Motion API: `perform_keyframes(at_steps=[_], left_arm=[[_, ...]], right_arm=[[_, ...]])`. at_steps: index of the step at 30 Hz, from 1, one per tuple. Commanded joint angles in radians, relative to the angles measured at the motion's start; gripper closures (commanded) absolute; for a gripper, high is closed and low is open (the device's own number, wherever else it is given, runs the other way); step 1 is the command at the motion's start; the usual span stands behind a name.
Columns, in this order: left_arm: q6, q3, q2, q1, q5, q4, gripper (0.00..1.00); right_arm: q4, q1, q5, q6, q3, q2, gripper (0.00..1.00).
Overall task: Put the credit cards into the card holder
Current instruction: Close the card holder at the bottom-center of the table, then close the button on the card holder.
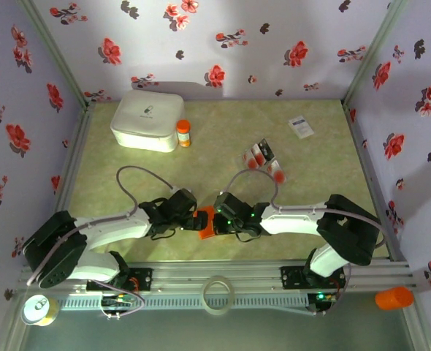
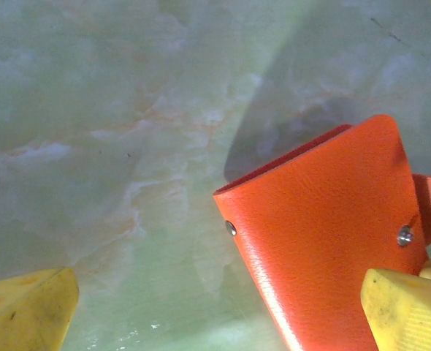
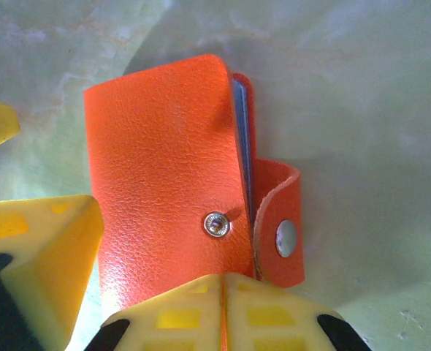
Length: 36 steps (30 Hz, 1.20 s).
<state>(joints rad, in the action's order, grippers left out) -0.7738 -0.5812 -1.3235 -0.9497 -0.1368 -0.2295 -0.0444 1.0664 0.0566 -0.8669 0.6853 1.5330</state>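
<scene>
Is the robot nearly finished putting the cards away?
Not nearly. Done: the card holder has its strap unsnapped. In hand: the right fingers pinch its edge, the left fingers open beside it. Left: the credit cards lie on the table, none picked up.

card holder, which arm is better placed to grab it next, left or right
Left, probably. The left pincer stands wide open with the card holder partly between its fingers, so it need only close. The right pincer is shut at the holder's edge and would have to reopen first.
</scene>
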Motion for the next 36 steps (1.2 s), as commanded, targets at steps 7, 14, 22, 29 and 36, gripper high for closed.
perform_keyframes(at_steps=[7,14,22,29,36], left_arm=[[0.051,-0.033,-0.055,-0.024,-0.069,-0.043,0.0],[0.061,-0.079,-0.106,-0.054,-0.12,-0.147,0.0],[0.052,-0.094,-0.131,-0.072,-0.148,-0.182,0.0],[0.051,-0.091,-0.137,-0.077,-0.156,-0.186,0.0],[0.048,-0.082,-0.136,-0.078,-0.156,-0.177,0.0]], right_arm=[[-0.013,-0.007,0.004,-0.01,-0.009,-0.022,0.89],[-0.158,-0.067,-0.06,0.028,0.005,-0.165,0.84],[-0.228,-0.129,-0.033,0.075,0.014,-0.193,0.67],[-0.25,-0.131,0.019,0.124,0.078,-0.102,0.61],[-0.273,-0.13,0.037,0.161,0.141,-0.03,0.6]])
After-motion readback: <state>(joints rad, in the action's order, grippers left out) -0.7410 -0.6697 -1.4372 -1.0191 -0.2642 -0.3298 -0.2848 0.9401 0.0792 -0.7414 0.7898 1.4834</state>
